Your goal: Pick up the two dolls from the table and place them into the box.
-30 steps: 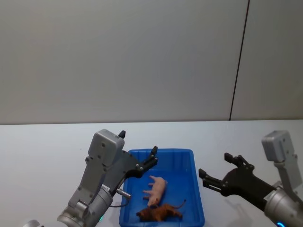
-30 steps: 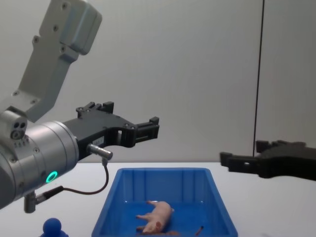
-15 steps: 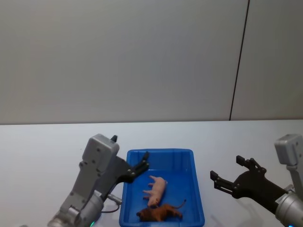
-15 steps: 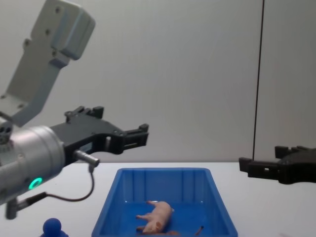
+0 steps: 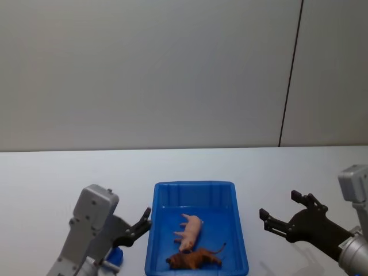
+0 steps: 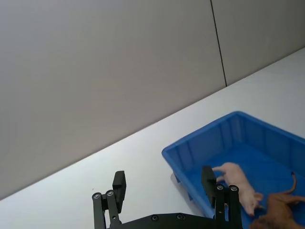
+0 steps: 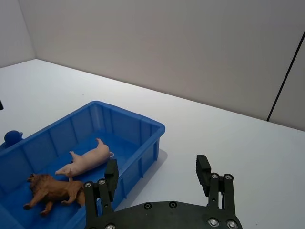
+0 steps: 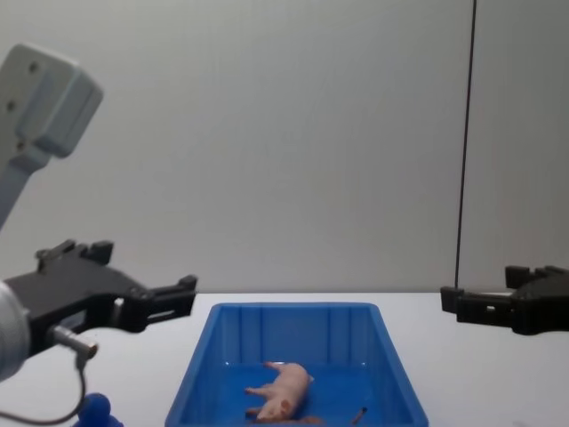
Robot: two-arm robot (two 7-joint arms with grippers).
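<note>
White matte tabletop (image 5: 52,172), plain grey wall. Glossy blue box (image 5: 194,186), sloped walls; pale pig (image 5: 191,230) and shaggy lion (image 5: 192,260) lie inside. Left end effector (image 6: 163,179) and right end effector (image 5: 279,206) flank it, both spread wide, empty.

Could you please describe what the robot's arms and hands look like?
Both hands, the left hand and the right hand, are matte black, each with two flat, bolted fingers. Behind each sits a silver cylindrical wrist with a pale grey boxy housing. A thin dark cable runs from a metal plug on the left wrist.
</note>
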